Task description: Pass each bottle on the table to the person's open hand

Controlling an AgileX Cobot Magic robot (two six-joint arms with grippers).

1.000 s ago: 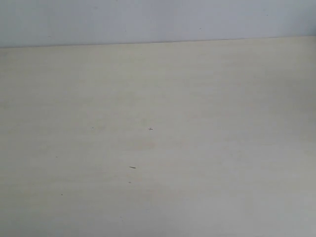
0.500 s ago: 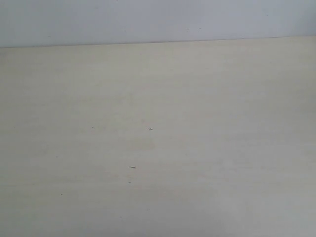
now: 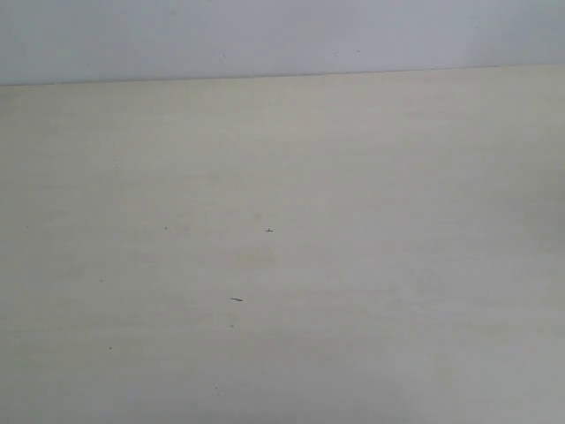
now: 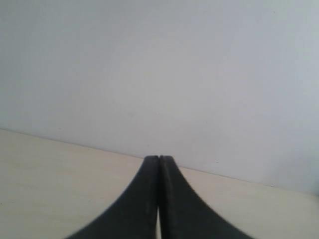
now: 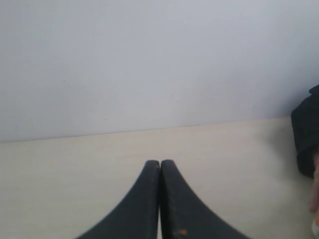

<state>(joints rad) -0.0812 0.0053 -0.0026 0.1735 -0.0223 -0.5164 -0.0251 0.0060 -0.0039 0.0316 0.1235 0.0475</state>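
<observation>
Zero bottles show in any view, so neither their position nor their colour, label or cap can be given. Exterior view: the table (image 3: 353,265) is a pale cream surface with faint grain, running back to the wall (image 3: 265,35), which is plain grey-white. A tiny dark speck (image 3: 268,230) and a short dark mark (image 3: 237,299) lie well in front of the wall. No arm and no open hand appears. Left wrist view: the left gripper (image 4: 159,158) points toward the wall, its two black jaws pressed together tip to tip with nothing between them. Bare table lies between it and the wall. Right wrist view: the right gripper (image 5: 160,162) also faces the wall, closed on nothing. A dark object (image 5: 305,144) sits at the frame edge, in front of the wall. Beside it, a pinkish sliver (image 5: 315,199) may be skin, but too little shows to say. Handling is a judgement from the task alone. A bottle meant for a person's hand is probably light, with a smooth rounded wall that can slip or, if thin, dent under pressure. Take hold across the body at about mid-height, jaws square to the axis, leaving one end free for the receiving hand. Both grippers must open before any pickup.
</observation>
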